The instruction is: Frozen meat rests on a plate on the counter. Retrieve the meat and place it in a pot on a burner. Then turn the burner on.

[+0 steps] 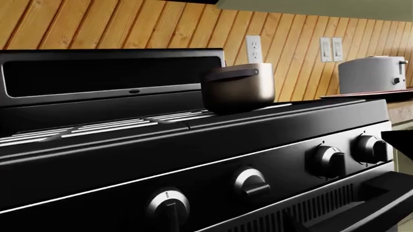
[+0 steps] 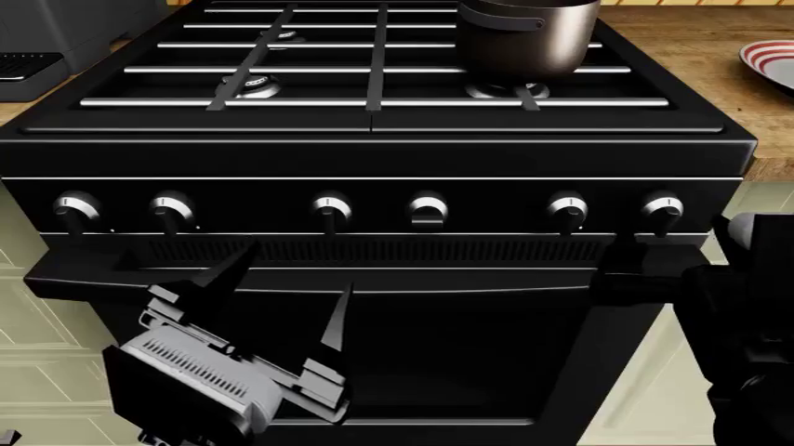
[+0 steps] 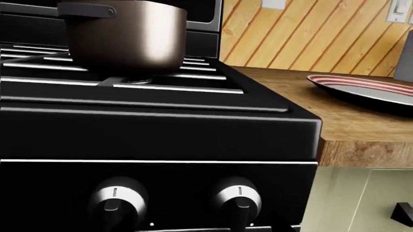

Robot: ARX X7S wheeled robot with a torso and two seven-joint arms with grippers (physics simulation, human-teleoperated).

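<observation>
Standing by the stove: both arms hang low in front of the oven door, nothing picked up.
Left claw (image 2: 283,290): fingers spread wide, empty, below the knob row (image 2: 330,209).
Right claw: only a dark chunk of that arm shows at the right edge, so can't tell if it's spread or closed.
Pot (image 2: 527,35): sitting on the near right burner (image 2: 507,90), well apart from either claw.
Plate (image 3: 371,89): on the wooden counter (image 3: 310,106) just right of the stove, red stripes on the rim.
Meat: can't actually see it from any angle, the plate's rim hides whatever's on top. Presumably still there.
Handling guess: frozen steak should be stiff, light and probably slick, so I'd pinch across the flat faces near the middle, not the thin rim.
Room to move: the counter edge and the stove's raised lip sit between the arms and the plate, so lift first, then go right. Pot wall is tall, drop in from above.
</observation>
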